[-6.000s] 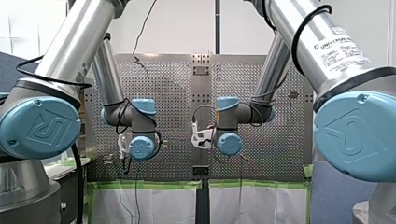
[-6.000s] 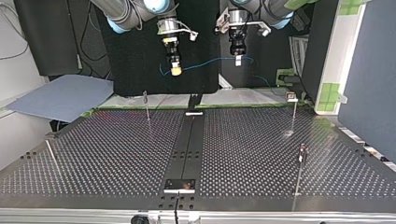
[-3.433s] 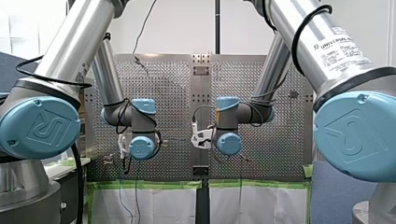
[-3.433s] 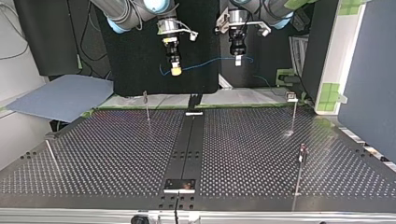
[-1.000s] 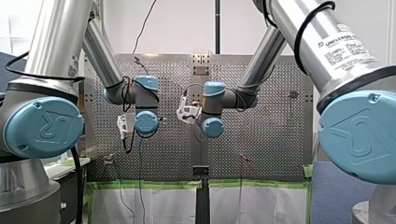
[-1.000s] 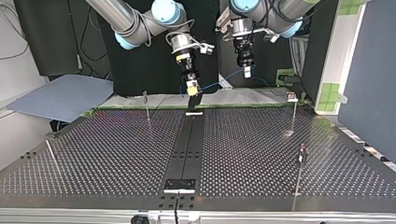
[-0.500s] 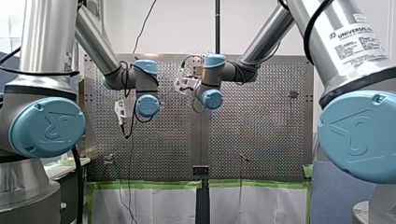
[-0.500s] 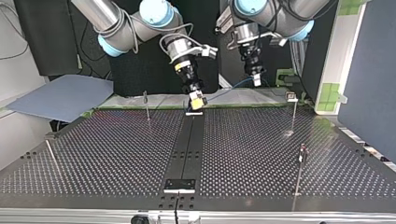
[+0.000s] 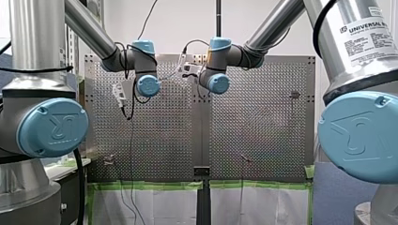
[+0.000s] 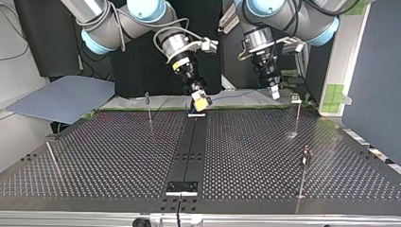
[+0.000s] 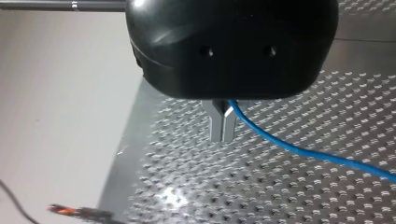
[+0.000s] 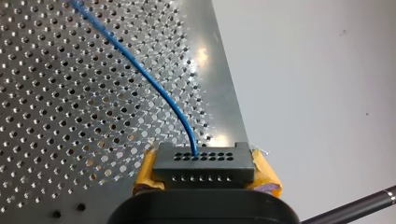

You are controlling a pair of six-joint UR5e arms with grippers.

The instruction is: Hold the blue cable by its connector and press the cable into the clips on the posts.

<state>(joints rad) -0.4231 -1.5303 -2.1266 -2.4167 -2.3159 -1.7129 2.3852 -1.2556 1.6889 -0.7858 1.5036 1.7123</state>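
The blue cable (image 11: 299,150) is thin and runs out sideways from my left gripper (image 11: 222,137), whose metal fingers are shut on it above the perforated table (image 11: 289,196). Its other end goes into a black connector (image 12: 204,161), held between the yellow pads (image 12: 145,173) of my right gripper (image 12: 205,176). In the top view my right gripper (image 10: 200,102) hangs over the table's far edge at the middle. My left gripper (image 10: 274,92) is to its right, close to a clip post (image 10: 296,112), with the cable (image 10: 236,96) stretched between them.
A thin post (image 10: 148,108) stands at the far left in the top view. Another clip post (image 10: 303,174) stands near the right front, and a post with a dark clip leans at the left. A black strip (image 10: 189,146) runs down the table's middle.
In the top view both grippers have come down and nearer to the table's far edge; my left gripper has moved right toward the clip post. The cable stays held at both ends.
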